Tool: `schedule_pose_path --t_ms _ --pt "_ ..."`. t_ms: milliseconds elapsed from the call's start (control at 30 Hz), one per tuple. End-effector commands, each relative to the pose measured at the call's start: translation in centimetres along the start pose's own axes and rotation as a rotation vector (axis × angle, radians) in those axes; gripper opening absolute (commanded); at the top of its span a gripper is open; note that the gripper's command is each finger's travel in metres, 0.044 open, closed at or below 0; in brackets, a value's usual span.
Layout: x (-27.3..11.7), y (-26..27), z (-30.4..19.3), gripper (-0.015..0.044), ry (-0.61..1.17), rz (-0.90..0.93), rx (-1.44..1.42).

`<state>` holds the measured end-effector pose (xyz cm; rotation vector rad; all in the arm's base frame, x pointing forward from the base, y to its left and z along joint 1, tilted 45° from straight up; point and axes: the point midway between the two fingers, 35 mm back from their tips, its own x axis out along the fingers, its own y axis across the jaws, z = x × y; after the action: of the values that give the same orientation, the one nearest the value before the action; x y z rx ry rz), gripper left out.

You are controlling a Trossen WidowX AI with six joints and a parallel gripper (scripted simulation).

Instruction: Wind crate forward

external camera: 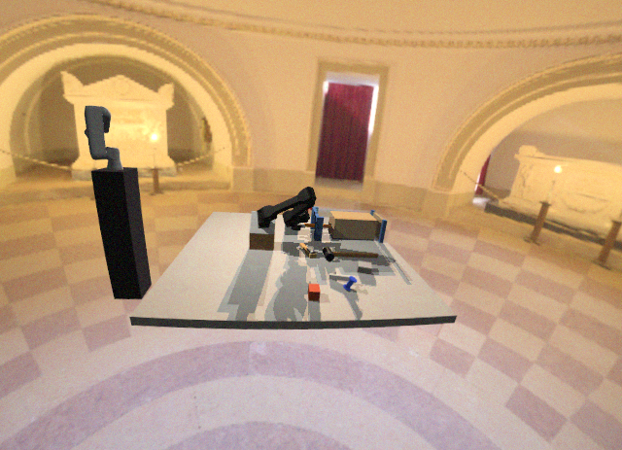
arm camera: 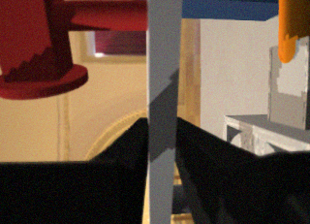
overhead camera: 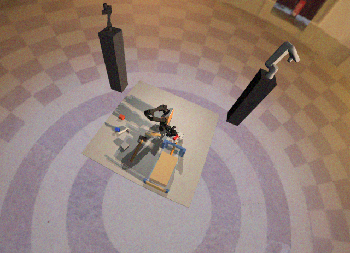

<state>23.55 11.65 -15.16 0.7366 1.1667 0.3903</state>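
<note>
My gripper (overhead camera: pixel 175 134) (arm camera: pixel 159 125) is shut on the grey shank of the winch handle (arm camera: pixel 164 59). Its red knob and arm show at upper left in the wrist view. The pale winch (overhead camera: pixel 181 136) is beside the gripper in the top view; whether the key sits in its hole cannot be told. The tan crate (overhead camera: pixel 163 168) (external camera: pixel 354 225) sits flat in the clear-panelled cubby, behind the blue frame (overhead camera: pixel 182 151) (external camera: pixel 318 227), with a gap between them. The orange strap (overhead camera: pixel 172 150) (arm camera: pixel 288 40) runs from crate towards winch. In the exterior view the arm mostly hides the gripper.
A long-handled hammer (overhead camera: pixel 136 151) (external camera: pixel 351 255) and a yellow tool (overhead camera: pixel 153 134) (external camera: pixel 306 250) lie beside the cubby. Farther off are a grey block (overhead camera: pixel 124 145), a blue-ended piece (overhead camera: pixel 117 129) (external camera: pixel 350 283) and a red cube (overhead camera: pixel 121 116) (external camera: pixel 314 292).
</note>
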Motion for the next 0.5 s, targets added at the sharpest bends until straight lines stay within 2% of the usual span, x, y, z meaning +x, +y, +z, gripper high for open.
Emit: schedule_pose_path --t_ms 0,467 --pt "-0.17 -0.09 -0.47 0.0 0.005 0.007 0.0" --pt "-0.19 -0.31 -0.61 0.0 -0.009 0.007 0.0"
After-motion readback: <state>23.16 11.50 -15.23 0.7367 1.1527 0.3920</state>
